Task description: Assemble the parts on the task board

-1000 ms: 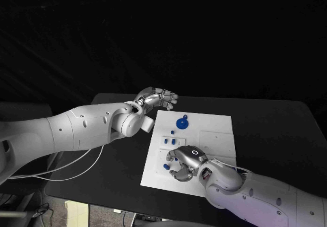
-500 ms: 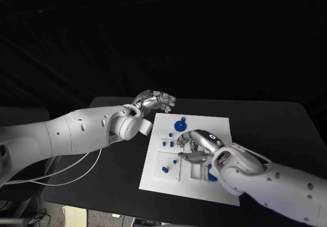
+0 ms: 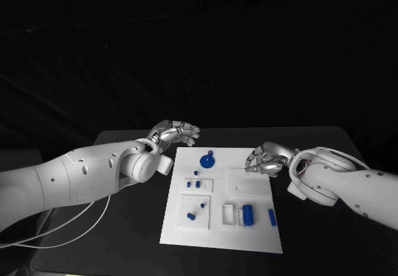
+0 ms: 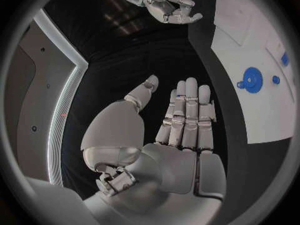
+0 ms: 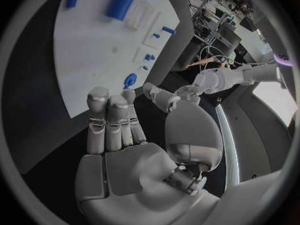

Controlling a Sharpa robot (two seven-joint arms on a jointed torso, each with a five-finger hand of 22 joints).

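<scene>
The white task board lies in the middle of the black table. At its far end sits a blue round disc. Small blue pieces sit along the board's left side, one of them a tilted peg. A blue cylinder and a thin blue bar lie near the front right. My left hand hovers off the board's far left corner, fingers straight, holding nothing. My right hand is over the board's far right edge and is empty too.
Bare black table surrounds the board on all sides. A white cable trails below my left arm off the table's left side.
My right hand has drawn back from the board's near middle to its far right edge, uncovering the cylinder and bar. The left hand has barely moved; the head view has shifted.
</scene>
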